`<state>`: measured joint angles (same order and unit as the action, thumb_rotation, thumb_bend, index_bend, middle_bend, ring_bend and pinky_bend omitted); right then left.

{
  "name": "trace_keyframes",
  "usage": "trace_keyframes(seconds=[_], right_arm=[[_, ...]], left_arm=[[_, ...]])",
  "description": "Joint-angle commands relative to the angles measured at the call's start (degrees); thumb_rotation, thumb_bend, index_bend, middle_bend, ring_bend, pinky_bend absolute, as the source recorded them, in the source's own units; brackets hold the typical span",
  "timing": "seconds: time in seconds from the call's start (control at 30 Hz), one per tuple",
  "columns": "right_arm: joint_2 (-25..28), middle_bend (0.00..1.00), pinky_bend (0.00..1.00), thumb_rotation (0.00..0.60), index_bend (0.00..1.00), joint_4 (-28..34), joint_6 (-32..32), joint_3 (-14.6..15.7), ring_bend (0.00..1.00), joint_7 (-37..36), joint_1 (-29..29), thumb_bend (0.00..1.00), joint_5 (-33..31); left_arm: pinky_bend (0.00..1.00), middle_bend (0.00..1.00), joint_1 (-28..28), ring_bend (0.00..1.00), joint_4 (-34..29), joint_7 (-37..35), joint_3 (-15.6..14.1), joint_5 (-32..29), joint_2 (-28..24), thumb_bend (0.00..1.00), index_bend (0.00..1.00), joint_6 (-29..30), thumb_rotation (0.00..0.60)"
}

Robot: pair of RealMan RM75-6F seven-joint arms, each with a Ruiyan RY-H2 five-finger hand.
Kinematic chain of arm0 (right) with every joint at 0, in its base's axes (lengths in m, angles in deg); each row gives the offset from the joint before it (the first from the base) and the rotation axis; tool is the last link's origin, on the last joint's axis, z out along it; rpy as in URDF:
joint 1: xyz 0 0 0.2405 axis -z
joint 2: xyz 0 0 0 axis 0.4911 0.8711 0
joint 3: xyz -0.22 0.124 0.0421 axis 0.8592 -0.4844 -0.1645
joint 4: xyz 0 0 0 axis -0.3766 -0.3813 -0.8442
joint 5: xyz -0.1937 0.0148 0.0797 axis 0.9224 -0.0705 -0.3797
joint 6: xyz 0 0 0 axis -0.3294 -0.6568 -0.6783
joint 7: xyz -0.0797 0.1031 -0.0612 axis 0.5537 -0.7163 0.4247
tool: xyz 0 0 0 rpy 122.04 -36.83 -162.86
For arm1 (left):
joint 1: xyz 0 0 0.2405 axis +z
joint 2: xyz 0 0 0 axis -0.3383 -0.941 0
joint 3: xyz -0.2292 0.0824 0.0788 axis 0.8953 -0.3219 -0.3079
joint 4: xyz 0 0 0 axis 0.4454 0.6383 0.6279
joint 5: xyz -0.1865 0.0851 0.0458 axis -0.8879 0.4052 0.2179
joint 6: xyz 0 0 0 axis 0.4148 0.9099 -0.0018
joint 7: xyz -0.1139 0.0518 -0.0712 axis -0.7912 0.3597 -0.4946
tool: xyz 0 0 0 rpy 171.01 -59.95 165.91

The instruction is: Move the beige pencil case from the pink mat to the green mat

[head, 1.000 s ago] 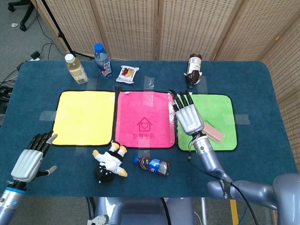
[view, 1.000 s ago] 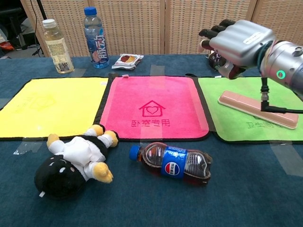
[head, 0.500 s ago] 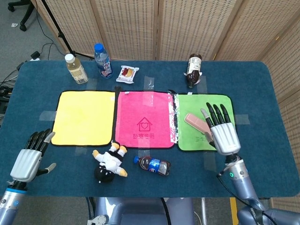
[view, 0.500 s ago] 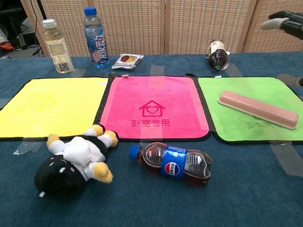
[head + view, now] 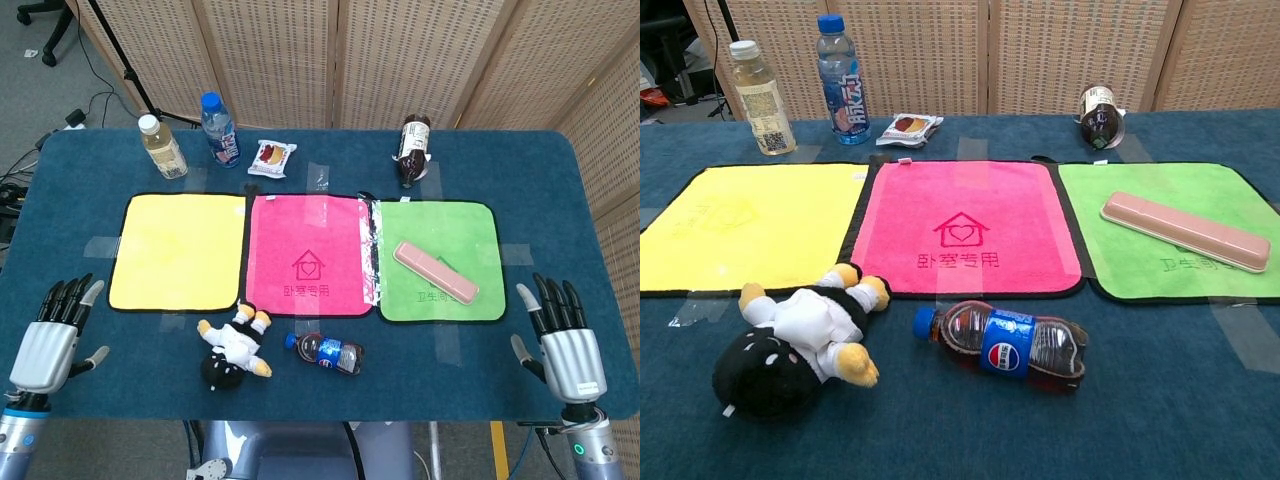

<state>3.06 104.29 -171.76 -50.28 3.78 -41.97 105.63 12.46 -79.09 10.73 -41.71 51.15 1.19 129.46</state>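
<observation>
The beige pencil case (image 5: 435, 271) (image 5: 1185, 231) lies flat and slanted on the green mat (image 5: 440, 225) (image 5: 1140, 260). The pink mat (image 5: 308, 256) (image 5: 963, 225) beside it carries nothing. My right hand (image 5: 564, 346) hovers near the table's front right corner, fingers spread, holding nothing, well clear of the case. My left hand (image 5: 52, 339) is at the front left edge, open and empty too. Neither hand appears in the chest view.
A yellow mat (image 5: 178, 250) lies left of the pink one. A plush toy (image 5: 235, 345) and a cola bottle (image 5: 328, 352) lie in front of the mats. Behind them stand two bottles (image 5: 162, 146) (image 5: 220, 129), and a snack packet (image 5: 272, 156) and a dark bottle (image 5: 412, 148) lie there.
My right hand has left the pencil case on the green mat and drawn back from over it to the front right corner. The left hand has slid slightly back toward the edge.
</observation>
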Motion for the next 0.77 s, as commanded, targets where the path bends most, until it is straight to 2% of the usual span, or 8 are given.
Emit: trace_keyframes(seconds=[0.03, 0.2, 0.43, 0.77], right_arm=[[0.15, 0.0, 0.0, 0.6, 0.07, -2.39, -1.2, 0.18, 0.0, -1.99, 2.22, 0.37, 0.49], [1.79, 0.0, 0.0, 0.6, 0.07, -2.32, 0.42, 0.01, 0.0, -3.63, 3.16, 0.37, 0.88], [4.15, 0.0, 0.0, 0.6, 0.07, 1.33, 2.96, -0.07, 0.0, -0.47, 3.87, 0.36, 1.58], [4.78, 0.0, 0.0, 0.6, 0.07, 3.64, 5.65, -2.21, 0.0, 0.8, 4.44, 0.36, 1.36]], left_arm=[[0.0, 0.0, 0.29, 0.0, 0.59, -0.02, 0.2, -0.32, 0.0, 0.16, 0.0, 0.35, 0.6], [0.0, 0.0, 0.25, 0.0, 1.59, -0.82, 0.89, -0.47, -0.07, 0.16, 0.0, 0.87, 0.6], [0.0, 0.0, 0.44, 0.0, 2.36, -1.11, 1.04, 0.6, -0.06, 0.16, 0.0, 2.2, 0.6], [0.0, 0.0, 0.75, 0.0, 2.16, -1.67, 0.87, 1.37, -0.32, 0.16, 0.0, 2.91, 0.6]])
